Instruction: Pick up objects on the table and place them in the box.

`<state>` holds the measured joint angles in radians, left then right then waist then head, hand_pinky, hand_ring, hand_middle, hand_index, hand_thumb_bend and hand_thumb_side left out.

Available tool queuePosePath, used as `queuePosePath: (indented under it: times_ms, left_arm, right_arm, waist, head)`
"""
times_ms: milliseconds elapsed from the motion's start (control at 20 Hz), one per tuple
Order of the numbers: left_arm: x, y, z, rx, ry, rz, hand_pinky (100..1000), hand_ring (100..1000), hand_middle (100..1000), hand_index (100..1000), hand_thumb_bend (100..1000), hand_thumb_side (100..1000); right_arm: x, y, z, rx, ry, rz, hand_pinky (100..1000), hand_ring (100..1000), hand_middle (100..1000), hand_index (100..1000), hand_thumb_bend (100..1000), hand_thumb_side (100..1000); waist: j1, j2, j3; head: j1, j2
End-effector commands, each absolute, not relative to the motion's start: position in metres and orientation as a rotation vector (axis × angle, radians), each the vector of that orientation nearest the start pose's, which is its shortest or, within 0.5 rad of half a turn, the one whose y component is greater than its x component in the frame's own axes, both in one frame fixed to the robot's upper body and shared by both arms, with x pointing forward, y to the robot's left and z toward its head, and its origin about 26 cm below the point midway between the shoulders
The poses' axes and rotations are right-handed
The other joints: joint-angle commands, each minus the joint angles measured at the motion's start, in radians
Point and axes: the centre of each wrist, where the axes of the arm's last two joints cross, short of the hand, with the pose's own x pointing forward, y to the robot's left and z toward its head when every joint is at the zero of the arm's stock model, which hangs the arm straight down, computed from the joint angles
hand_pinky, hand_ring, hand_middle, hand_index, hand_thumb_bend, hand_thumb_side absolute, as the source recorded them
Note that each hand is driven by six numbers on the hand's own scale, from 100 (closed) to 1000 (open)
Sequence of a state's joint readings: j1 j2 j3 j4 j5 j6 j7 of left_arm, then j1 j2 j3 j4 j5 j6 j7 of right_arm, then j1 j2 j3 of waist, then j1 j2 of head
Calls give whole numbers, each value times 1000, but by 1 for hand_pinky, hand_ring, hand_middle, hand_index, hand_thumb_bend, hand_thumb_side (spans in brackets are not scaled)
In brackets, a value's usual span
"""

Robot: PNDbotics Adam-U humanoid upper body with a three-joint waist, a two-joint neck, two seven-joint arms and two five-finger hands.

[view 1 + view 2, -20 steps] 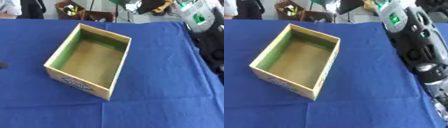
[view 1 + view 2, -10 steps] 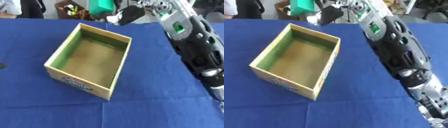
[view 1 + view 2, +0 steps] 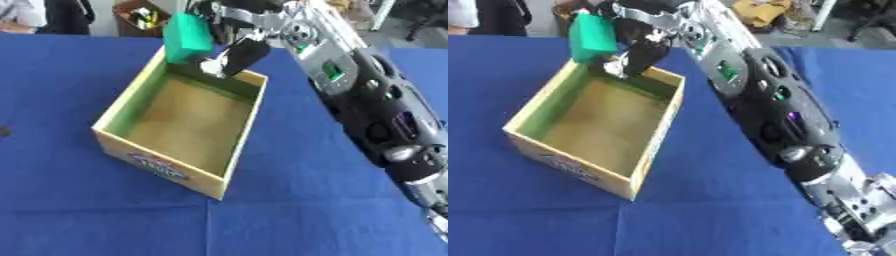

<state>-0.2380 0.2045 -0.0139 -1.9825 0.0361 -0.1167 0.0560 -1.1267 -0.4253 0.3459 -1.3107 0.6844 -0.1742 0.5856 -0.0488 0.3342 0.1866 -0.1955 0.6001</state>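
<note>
One green block [image 3: 185, 37] hangs clamped in the right hand [image 3: 229, 47] over the empty box [image 3: 180, 130]; release remains.

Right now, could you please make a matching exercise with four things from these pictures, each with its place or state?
Things:
1. green block
2. box
3. right hand
4. tablecloth

Places or states:
A. open at the top, nothing inside
B. blue, covers the table under everything
C. held in the air above the far edge of the box
D. reaches in from the right side, fingers curled round an object

Right pairs: 1-C, 2-A, 3-D, 4-B
</note>
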Motion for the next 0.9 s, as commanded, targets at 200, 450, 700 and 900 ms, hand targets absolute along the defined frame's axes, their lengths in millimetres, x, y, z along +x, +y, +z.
queuePosePath:
  times_ms: [200,450,700,900]
  left_arm:
    - [295,242,177,28,-2356,-186,703,580,664,799,100,986]
    - [295,241,178,26,-2357,-184,703,580,664,799,100,985]
    - [295,241,178,24,-2354,-183,703,581,664,800,100,984]
    - [295,241,177,26,-2351,-182,703,581,663,799,100,984]
  right_arm:
    - [436,-148,315,973,2291,-2626,595,703,345,345,100,411]
    - [439,-146,312,967,2223,-2689,610,721,367,373,100,416]
    - [436,-145,323,959,2184,-2677,688,818,549,558,100,503]
    - [434,-145,330,962,2095,-2709,755,894,750,732,194,591]
  waist:
    - [4,-13,8]
    - [3,-11,12]
    - [0,-10,12]
    - [-1,-11,13]
  head:
    - [-1,-9]
    - [0,-7]
    - [3,-4]
    - [4,-4]
